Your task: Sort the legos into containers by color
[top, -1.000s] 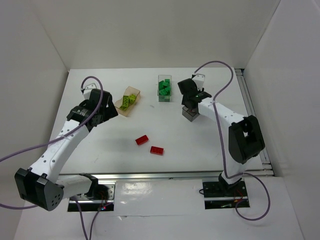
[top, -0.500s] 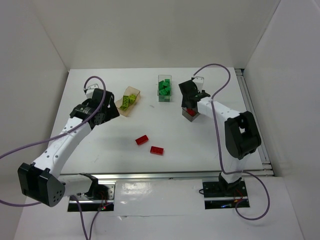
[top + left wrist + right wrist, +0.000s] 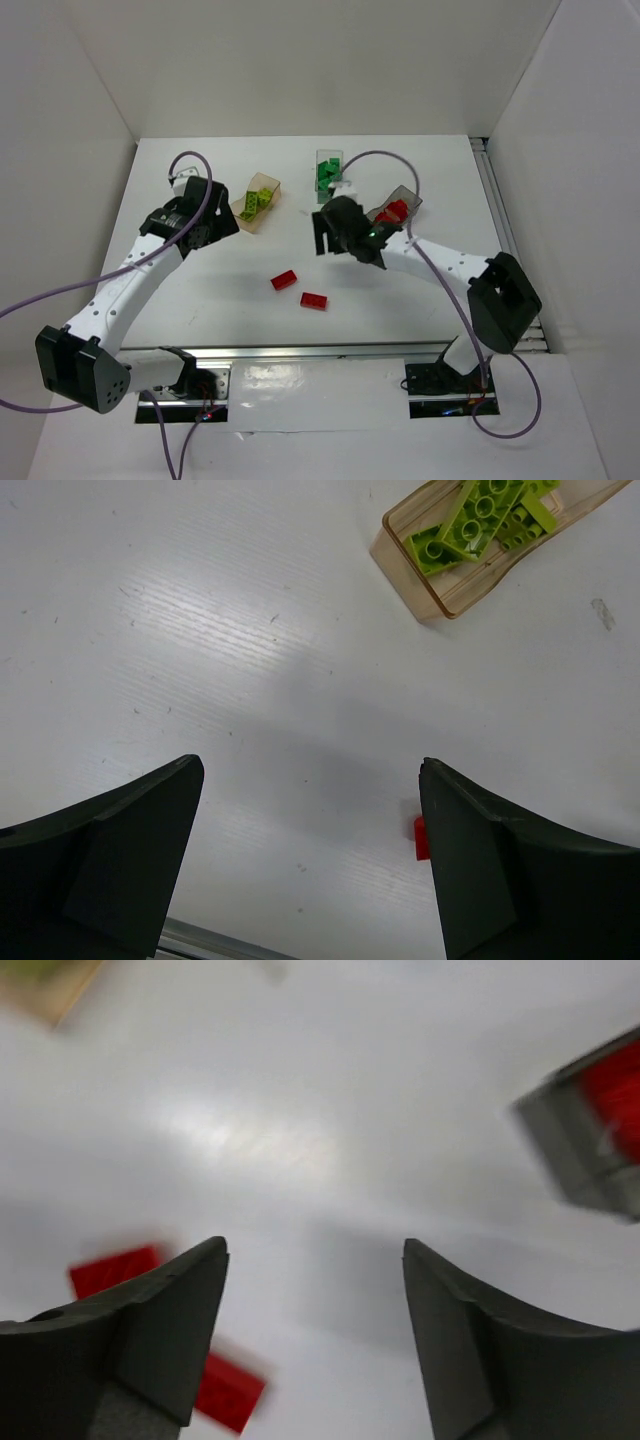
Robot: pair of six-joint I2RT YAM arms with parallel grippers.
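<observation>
White walls close in a white table (image 3: 380, 310) with both arms reaching out over it.

The left gripper (image 3: 310, 780) hangs above bare table just short of the orange-tan box (image 3: 256, 204). Its jaws are spread wide and hold nothing, which looks like waiting while the other arm works. The right gripper (image 3: 315, 1260) is low over the middle of the table with its jaws parted and empty. They are aimed toward the two loose red bricks (image 3: 284, 280), probably to line up the next pick.

The three boxes sit along the far half of the table, each within reach of one arm. The orange-tan box holds the yellow-green bricks (image 3: 478, 518). The clear box (image 3: 328, 170) holds the dark green bricks (image 3: 327, 176). The smoky grey box (image 3: 396, 208) holds red ones. Sorting looks nearly finished, with only the red pair left out, lying near each other in front of the boxes and between the two arms.

A second ago the right gripper stood directly over the grey box with its jaws narrower. It has since swung left toward the centre and opened further, so the box and its red contents are now uncovered. The left arm has barely shifted, and the loose red pair lies where it did.
</observation>
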